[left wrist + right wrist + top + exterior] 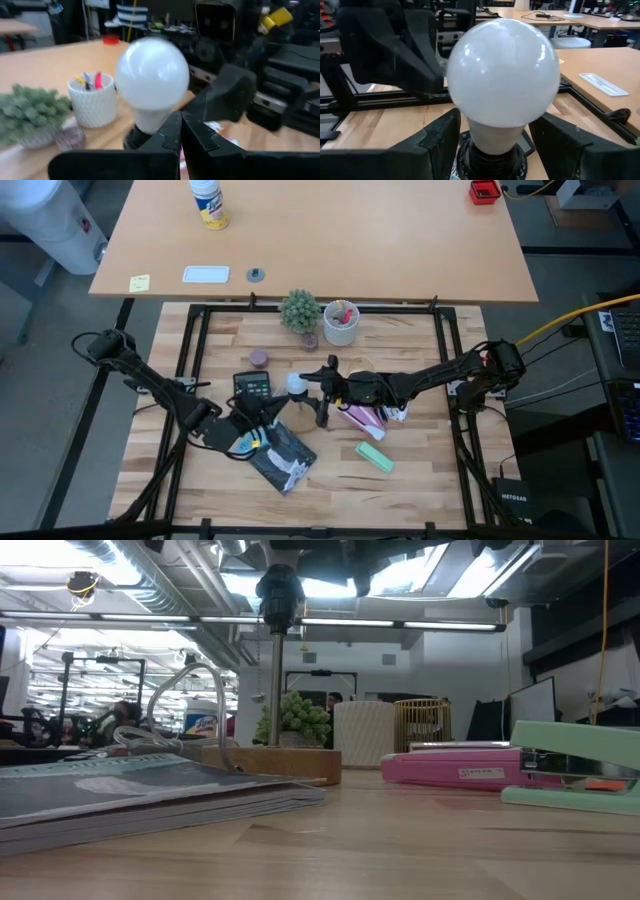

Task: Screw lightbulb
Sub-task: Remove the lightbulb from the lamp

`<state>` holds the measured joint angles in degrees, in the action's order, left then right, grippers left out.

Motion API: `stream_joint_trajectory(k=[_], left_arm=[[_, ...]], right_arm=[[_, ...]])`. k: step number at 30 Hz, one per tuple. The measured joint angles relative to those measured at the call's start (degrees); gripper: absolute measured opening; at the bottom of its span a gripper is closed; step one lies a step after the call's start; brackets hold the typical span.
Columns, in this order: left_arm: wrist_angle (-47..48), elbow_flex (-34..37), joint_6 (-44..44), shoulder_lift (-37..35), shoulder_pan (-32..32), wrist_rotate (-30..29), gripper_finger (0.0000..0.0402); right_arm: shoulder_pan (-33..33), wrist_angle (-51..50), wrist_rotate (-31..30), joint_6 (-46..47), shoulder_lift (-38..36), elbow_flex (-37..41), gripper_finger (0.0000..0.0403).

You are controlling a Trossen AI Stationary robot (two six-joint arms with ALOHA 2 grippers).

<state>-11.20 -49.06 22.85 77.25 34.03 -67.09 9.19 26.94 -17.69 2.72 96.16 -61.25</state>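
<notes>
Wooden table (420, 470), lightbulb (502, 75) between right claw (495, 137) fingers

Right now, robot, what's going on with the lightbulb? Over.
Right gripper open around lightbulb neck. Left gripper shut, close beside it. Bulb upright in black socket. Nothing blocking.

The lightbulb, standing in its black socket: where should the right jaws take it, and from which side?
Grip the lightbulb on its narrowing neck just above the black socket, one jaw on each side, coming in level. The right gripper already straddles that neck, jaws open. The round globe above would probably slip.
</notes>
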Motion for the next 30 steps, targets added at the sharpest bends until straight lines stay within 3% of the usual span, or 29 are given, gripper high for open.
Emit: stream_joint_trajectory(k=[8,30], left_arm=[[8.69,0.00,12.67,1.86,0.08,4.24,0.0001],[8.98,0.00,13.08,6.12,-3.35,3.89,0.0001]], right_arm=[[0.00,0.00,0.80,-0.13,0.00,0.02,0.0236],[0.00,-0.13,0.81,-0.97,0.00,0.02,0.0234]])
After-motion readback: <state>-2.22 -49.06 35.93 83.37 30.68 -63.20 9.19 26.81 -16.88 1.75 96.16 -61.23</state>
